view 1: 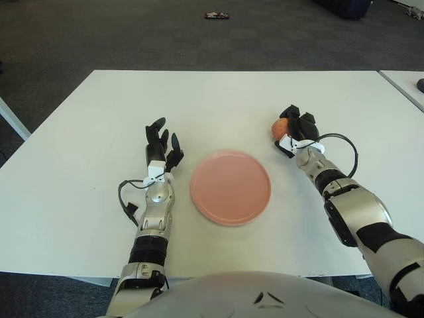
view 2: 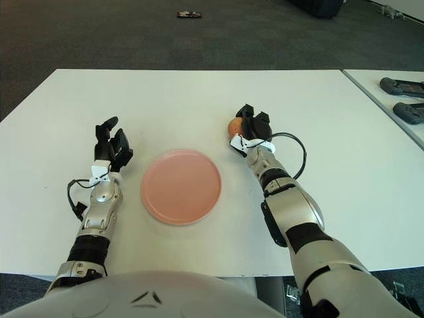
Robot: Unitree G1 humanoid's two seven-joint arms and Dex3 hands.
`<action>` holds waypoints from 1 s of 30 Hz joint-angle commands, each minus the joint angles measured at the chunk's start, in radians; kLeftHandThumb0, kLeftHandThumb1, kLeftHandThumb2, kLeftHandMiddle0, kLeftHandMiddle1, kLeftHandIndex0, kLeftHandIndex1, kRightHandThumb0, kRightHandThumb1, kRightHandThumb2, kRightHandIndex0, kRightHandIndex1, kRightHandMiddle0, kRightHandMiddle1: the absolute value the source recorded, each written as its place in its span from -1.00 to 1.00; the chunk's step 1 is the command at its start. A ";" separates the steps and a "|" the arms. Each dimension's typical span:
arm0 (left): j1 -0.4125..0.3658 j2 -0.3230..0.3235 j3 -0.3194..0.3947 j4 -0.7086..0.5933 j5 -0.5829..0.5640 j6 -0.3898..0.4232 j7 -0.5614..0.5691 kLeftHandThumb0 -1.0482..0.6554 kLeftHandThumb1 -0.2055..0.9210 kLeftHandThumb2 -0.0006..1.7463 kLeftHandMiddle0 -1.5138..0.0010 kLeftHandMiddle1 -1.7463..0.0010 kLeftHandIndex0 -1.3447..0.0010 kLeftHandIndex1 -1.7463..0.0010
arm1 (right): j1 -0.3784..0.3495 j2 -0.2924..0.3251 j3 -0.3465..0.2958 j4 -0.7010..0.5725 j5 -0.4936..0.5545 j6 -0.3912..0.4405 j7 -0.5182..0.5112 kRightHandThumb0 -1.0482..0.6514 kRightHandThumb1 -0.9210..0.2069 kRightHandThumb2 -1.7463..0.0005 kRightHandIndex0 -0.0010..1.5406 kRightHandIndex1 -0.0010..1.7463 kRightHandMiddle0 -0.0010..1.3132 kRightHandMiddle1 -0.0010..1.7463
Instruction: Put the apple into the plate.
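Observation:
A round pink plate [view 1: 230, 187] lies flat on the white table [view 1: 218, 99], in front of me at the middle. To its right and a little farther away is a reddish-orange apple [view 1: 279, 127]. My right hand [view 1: 296, 126] has its black fingers curled around the apple from the right, and the apple's right half is hidden by them. My left hand [view 1: 161, 144] shows left of the plate, fingers spread and pointing away from me, holding nothing.
A second white table [view 2: 391, 93] stands at the right with two dark controllers [view 2: 401, 86] on it. A small dark object [view 1: 216, 16] lies on the grey carpet far behind the table.

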 commanded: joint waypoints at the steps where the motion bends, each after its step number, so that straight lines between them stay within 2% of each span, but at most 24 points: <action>1: -0.012 0.008 0.001 0.005 -0.002 -0.002 -0.007 -0.58 1.00 -0.17 0.36 0.96 1.00 -0.17 | 0.078 0.020 0.003 0.040 0.002 0.018 0.026 0.24 0.51 -0.81 0.07 0.89 -0.12 1.00; 12: -0.016 0.011 0.001 0.009 -0.004 0.001 -0.011 -0.59 1.00 -0.17 0.37 0.96 1.00 -0.16 | 0.047 0.040 -0.013 0.032 0.017 -0.010 -0.038 0.23 0.50 -0.80 0.05 0.92 -0.14 1.00; 17: -0.018 0.010 0.002 0.014 -0.003 -0.005 -0.010 -0.58 1.00 -0.17 0.37 0.96 1.00 -0.16 | 0.028 0.055 -0.043 0.023 0.047 -0.051 -0.074 0.24 0.53 -0.82 0.07 0.90 -0.12 1.00; 30: -0.024 0.012 0.002 0.028 0.000 -0.022 -0.011 -0.58 1.00 -0.16 0.39 0.96 1.00 -0.15 | -0.003 0.066 -0.093 0.010 0.106 -0.107 -0.085 0.24 0.61 -0.86 0.13 0.86 -0.05 1.00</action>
